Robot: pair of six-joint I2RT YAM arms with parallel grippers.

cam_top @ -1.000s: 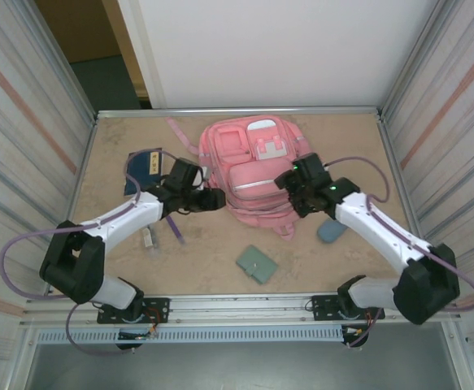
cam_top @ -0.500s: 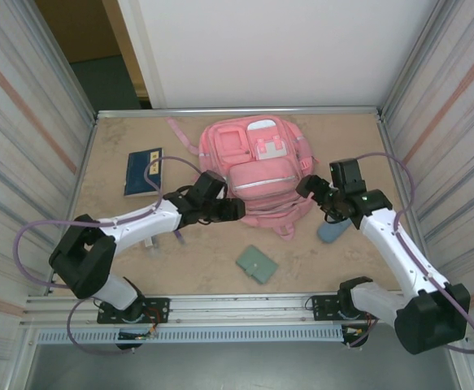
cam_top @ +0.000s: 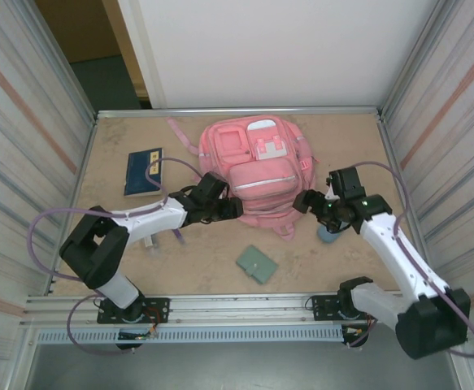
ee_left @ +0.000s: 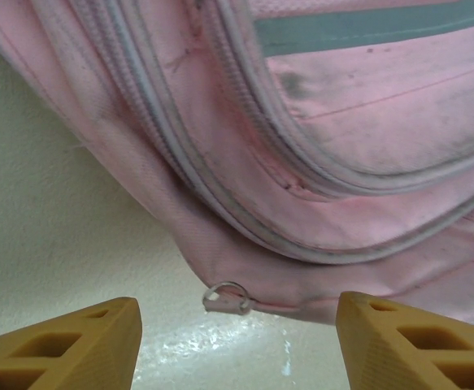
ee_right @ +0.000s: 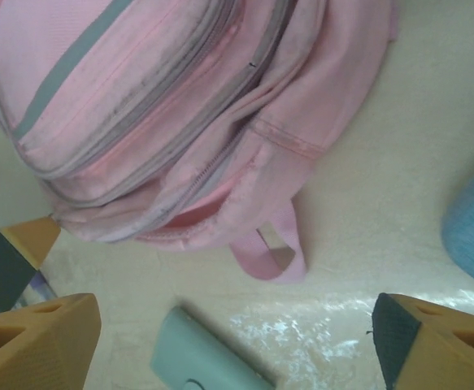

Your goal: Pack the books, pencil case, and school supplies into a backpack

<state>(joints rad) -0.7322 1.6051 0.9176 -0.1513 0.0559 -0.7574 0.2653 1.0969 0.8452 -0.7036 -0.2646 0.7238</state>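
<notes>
Lower centre of the top view: sage-green folder (cam_top: 257,264) flat on the table (cam_top: 204,268). It's thin and flat, so I expect it's awkward to pinch; the clasp-tab edge looks like the best bite. Lower right: pencil case (cam_top: 329,234), half under the right arm (cam_top: 391,244). It's a soft pouch that should squash fine, so pinch across the middle.

Mid frame: left gripper (cam_top: 235,210) at the lower-left edge of the backpack (cam_top: 257,171), fingers wide apart, nothing between them. The left wrist view puts a small metal zip pull (ee_left: 227,297) just ahead of the gap, at the bag's bottom seam. The right gripper (cam_top: 303,201) sits at the lower-right corner, also spread wide and empty. It's just beside the fabric; can't tell if it's touching.

The backpack lies front up in the centre and the pockets look zipped. Floppy, light fabric, likely to drag and bunch if pulled one-sided. One side should pin the cloth while the other takes the pull. The pull is tiny and probably slippery, so it needs a square bite.

Upper left: book (cam_top: 143,171), well apart from the bag. Stiff, thin, flat; take a long edge.
</notes>
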